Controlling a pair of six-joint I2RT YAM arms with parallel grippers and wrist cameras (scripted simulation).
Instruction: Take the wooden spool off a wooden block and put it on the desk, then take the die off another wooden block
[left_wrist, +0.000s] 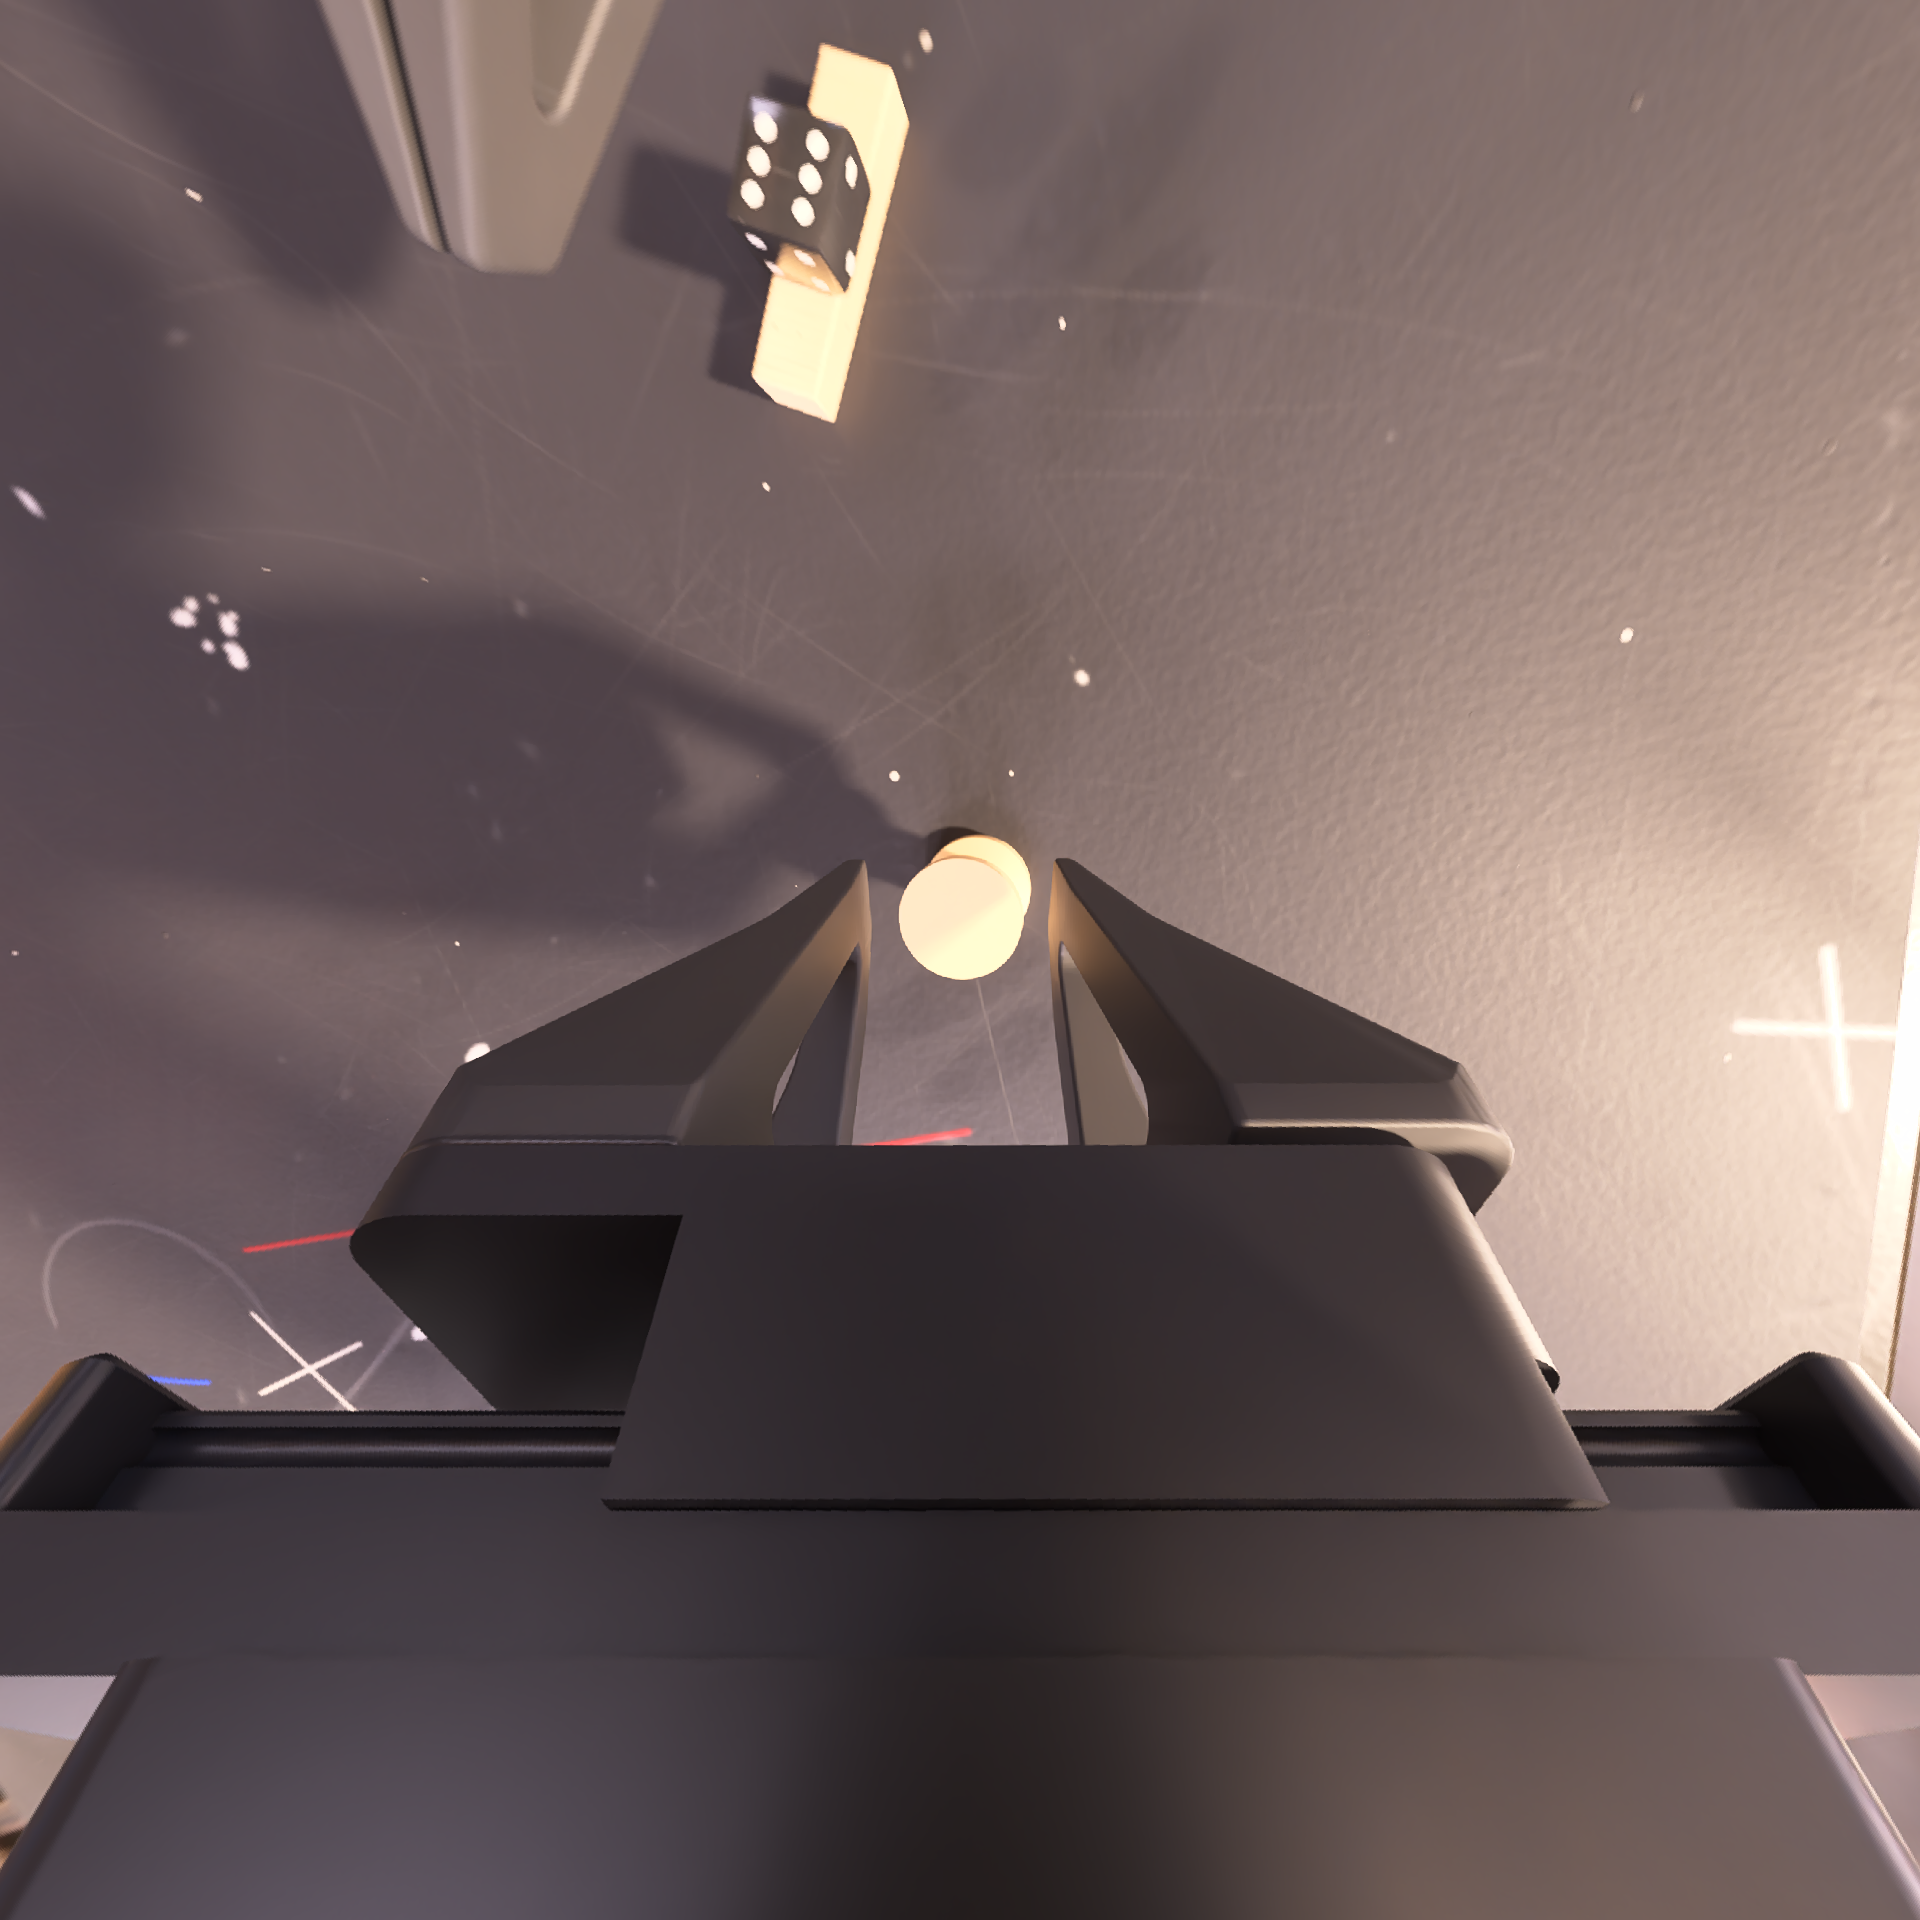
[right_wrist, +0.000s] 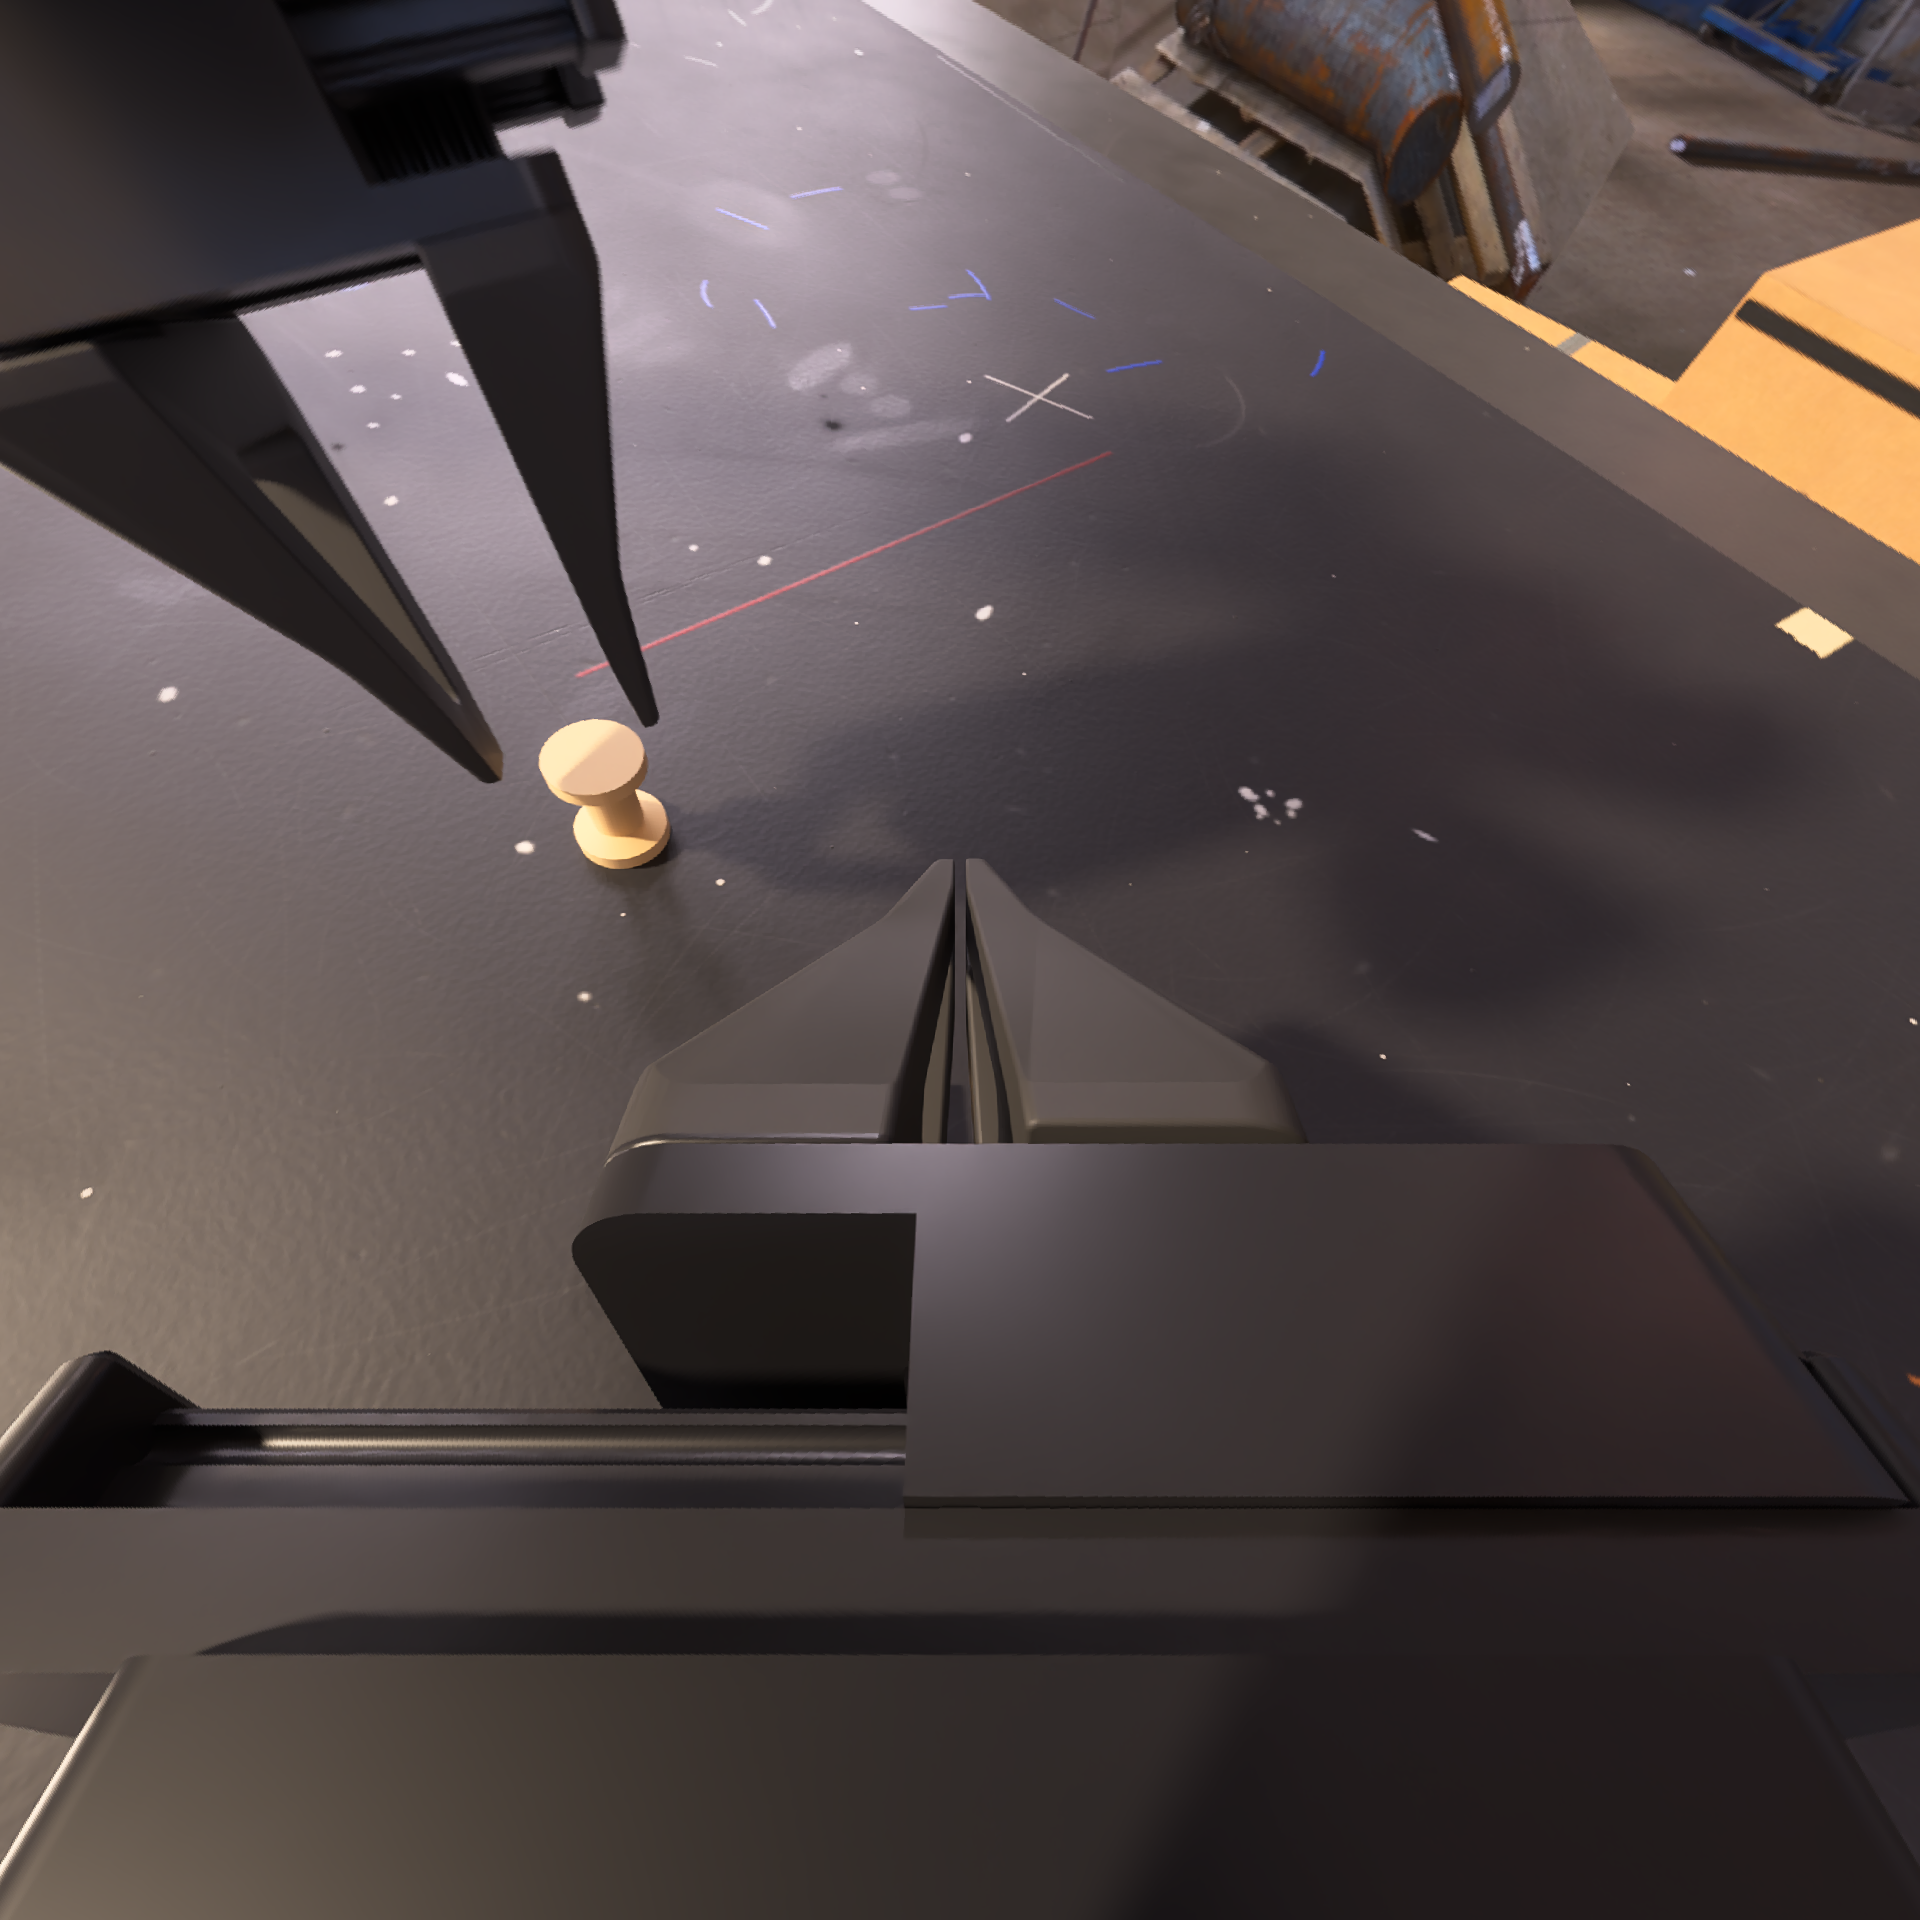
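Note:
The wooden spool (left_wrist: 961, 914) stands upright on the dark desk (left_wrist: 1351, 520). It also shows in the right wrist view (right_wrist: 605, 792). My left gripper (left_wrist: 958, 883) is open, its fingers on either side of the spool's top and apart from it; in the right wrist view it (right_wrist: 571, 750) hangs just above the spool. A black die (left_wrist: 800, 192) with white dots sits on a pale wooden block (left_wrist: 826, 239) farther off. My right gripper (right_wrist: 958, 873) is shut and empty, low over the desk to the right of the spool.
A pale grey angled part (left_wrist: 488, 135) shows left of the die and block. The desk's far edge (right_wrist: 1351, 239) runs diagonally, with orange boxes (right_wrist: 1787, 384) and a rusty barrel (right_wrist: 1340, 94) beyond it. A bright desk edge (left_wrist: 1907, 1143) lies at the right.

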